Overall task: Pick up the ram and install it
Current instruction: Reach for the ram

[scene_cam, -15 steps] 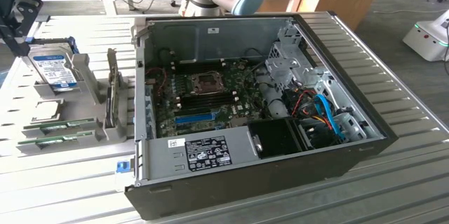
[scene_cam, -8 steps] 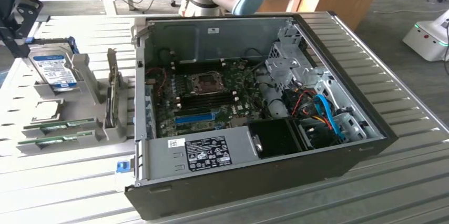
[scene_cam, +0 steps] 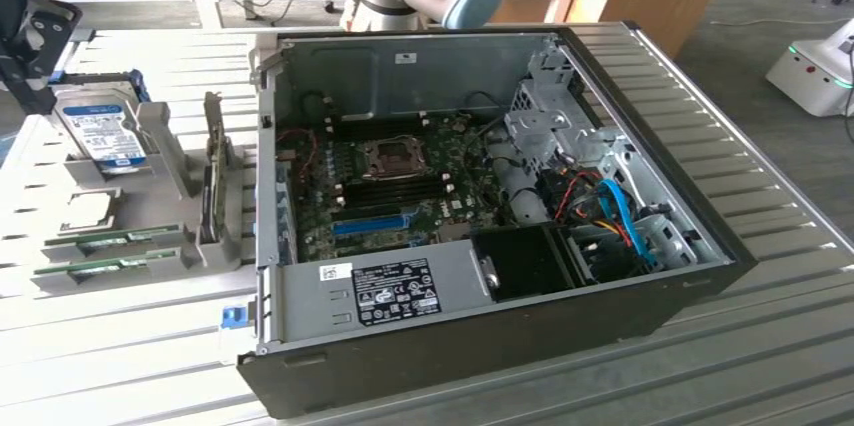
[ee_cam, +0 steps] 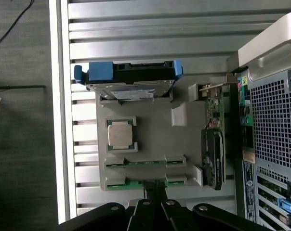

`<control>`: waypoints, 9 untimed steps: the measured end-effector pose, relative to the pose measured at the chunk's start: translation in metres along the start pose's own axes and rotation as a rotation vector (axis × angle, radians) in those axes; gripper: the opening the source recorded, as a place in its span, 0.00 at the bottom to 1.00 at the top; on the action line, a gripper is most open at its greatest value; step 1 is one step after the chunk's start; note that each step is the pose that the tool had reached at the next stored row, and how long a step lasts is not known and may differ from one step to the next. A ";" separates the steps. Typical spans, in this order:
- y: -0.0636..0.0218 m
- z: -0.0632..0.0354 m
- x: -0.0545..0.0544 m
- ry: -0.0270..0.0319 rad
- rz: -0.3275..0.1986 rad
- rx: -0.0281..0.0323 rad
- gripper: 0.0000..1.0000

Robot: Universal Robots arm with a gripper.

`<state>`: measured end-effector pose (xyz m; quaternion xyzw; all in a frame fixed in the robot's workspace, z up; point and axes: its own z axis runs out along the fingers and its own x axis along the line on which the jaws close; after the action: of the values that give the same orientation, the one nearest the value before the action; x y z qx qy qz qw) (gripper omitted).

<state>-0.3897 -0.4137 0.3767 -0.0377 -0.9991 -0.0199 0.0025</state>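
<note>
Ram (ee_cam: 126, 184) near the claw (ee_cam: 155, 191)

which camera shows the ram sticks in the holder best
The exterior view: both ram sticks stand in the grey holder, green faces showing. The wrist view looks down on their thin top edges.

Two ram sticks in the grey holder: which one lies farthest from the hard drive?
The outer ram; the other stick lies between it and the processor chip.
</note>
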 end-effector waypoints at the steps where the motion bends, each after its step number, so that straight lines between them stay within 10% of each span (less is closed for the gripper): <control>1: -0.0007 -0.0001 0.000 0.0000 0.000 0.0001 0.11; 9: -0.0049 -0.0002 -0.002 -0.0001 0.000 0.0014 0.11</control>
<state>-0.3882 -0.4187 0.3767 -0.0377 -0.9991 -0.0192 0.0025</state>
